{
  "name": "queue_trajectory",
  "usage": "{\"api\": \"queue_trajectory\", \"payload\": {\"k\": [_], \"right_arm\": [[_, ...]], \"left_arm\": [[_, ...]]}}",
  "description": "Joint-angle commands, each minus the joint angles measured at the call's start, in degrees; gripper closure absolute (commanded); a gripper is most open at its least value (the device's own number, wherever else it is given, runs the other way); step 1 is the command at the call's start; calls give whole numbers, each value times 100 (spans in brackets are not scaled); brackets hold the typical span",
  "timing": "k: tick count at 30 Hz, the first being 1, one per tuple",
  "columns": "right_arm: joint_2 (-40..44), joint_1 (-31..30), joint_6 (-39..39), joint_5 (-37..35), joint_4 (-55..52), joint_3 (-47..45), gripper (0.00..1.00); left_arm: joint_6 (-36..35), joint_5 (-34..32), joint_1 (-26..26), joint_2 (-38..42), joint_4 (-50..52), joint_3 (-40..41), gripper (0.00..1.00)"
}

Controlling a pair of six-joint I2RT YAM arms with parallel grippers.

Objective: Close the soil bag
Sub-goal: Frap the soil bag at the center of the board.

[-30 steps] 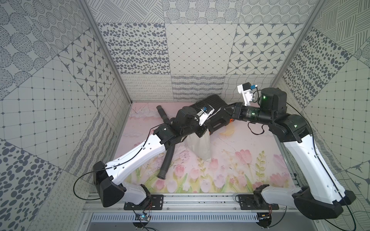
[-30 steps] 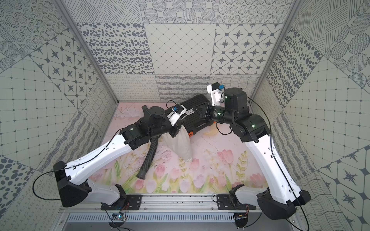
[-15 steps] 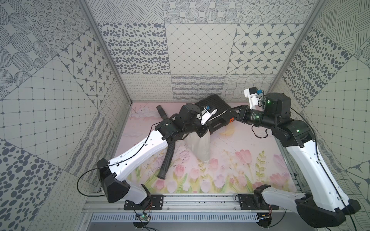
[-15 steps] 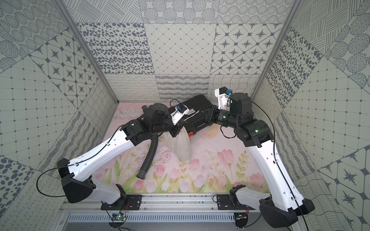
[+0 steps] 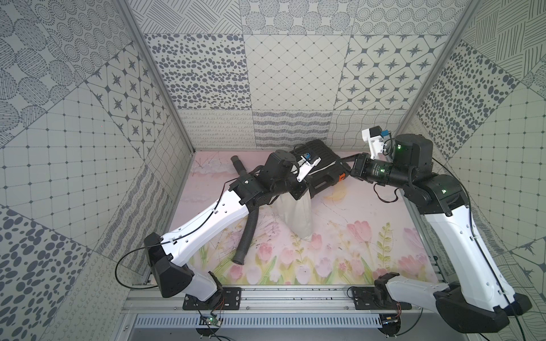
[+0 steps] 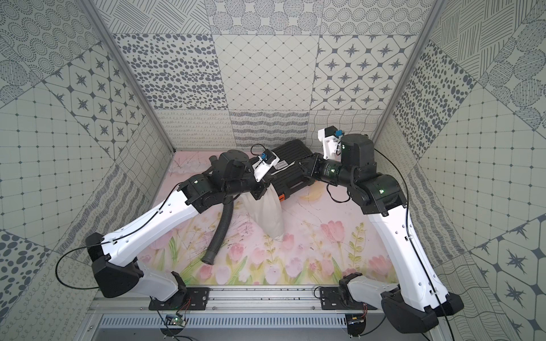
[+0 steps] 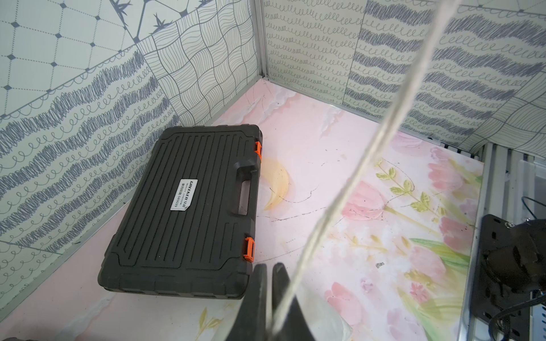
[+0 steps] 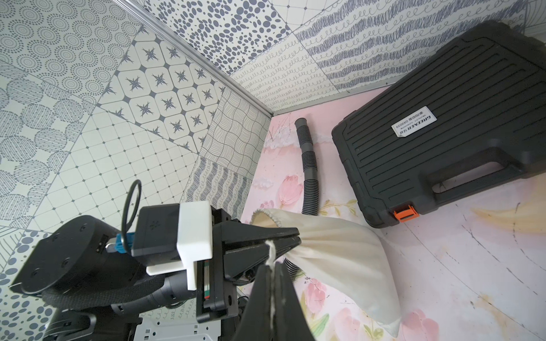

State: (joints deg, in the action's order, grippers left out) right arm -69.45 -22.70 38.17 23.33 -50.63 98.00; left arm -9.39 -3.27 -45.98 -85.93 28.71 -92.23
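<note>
Both grippers are busy on this one: the left gripper (image 8: 292, 237) has its fingers pressed together on the gathered neck of the soil bag (image 8: 339, 259), and the right gripper (image 8: 273, 280) is pinching the pale drawstring cord (image 7: 369, 153), which runs taut between the two. The bag is mid-table on the floral mat (image 5: 339, 236), near the black tool case (image 7: 183, 206). Its neck is lifted and its bottom corner rests on the mat, with a black corrugated hose (image 5: 246, 233) beside it. So I reckon we're mid-cinch. From the right wrist cam a bit of hem behind the left jaws looks like it gapes, though the angle's poor and I can't say how much mouth is left open. To do this well I'd use the left as a firm anchor on the neck. Then I'd pull the right straight along the cord line, away from the bag, slow and even. That way the cloth gathers instead of the whole sack dragging or the cord slipping out of the pinch.
</note>
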Motion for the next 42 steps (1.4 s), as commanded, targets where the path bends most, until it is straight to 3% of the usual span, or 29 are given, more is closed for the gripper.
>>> {"api": "queue_trajectory", "payload": {"k": [1, 20, 35, 39, 42], "right_arm": [[108, 134, 37, -182, 757, 512, 100], [-168, 101, 268, 425, 1024, 1269, 100], [-67, 10, 305, 506, 1187, 562, 100], [-69, 6, 300, 506, 1209, 552, 100], [-55, 2, 309, 487, 1205, 532, 100]], "left_arm": [[-100, -780, 58, 43, 522, -26, 100], [-84, -777, 67, 209, 254, 424, 100], [60, -671, 63, 258, -59, 1232, 75], [47, -660, 71, 272, -85, 1321, 77], [-1, -671, 71, 304, -139, 1290, 89]]}}
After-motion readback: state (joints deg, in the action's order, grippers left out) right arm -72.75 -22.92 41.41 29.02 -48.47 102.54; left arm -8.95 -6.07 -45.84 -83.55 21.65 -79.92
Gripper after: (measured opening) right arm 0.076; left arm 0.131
